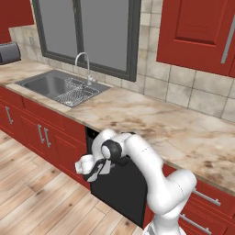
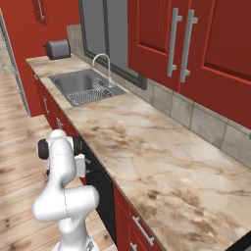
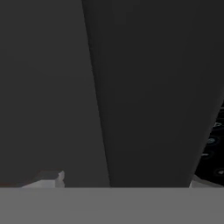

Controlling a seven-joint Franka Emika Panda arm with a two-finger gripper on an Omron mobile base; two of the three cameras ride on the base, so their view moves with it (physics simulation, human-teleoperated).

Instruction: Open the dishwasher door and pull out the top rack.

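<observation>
Dishwasher door [image 1: 121, 190] sits under the marble counter [image 1: 151, 121], between red cabinets on both sides. It's a flat black panel, close to upright. A black control panel shows along its top left corner below the counter edge, and the door looks shut. In the right base view the door [image 2: 100, 188] is seen edge-on as a thin black slab under the counter lip.

Arm: rises from the base, elbow folded high, forearm reaching back down and left across the front of the door. The gripper [image 1: 94, 172] is at the door's upper left corner, at about handle height, pointing toward the panel. In the hand view the camera is pressed up close to dark panel surface, with a broad dark bar [image 3: 148, 92] running roughly top to bottom and a strip of small pale markings at the right edge. Can't tell whether the jaws are open or closed, nor whether they touch the handle.

Counts: one door, one sink [image 1: 55, 85] with one faucet [image 1: 85, 64] and one wire drainer [image 1: 75, 94] inside it, one toaster [image 1: 9, 53] at the far left.
</observation>
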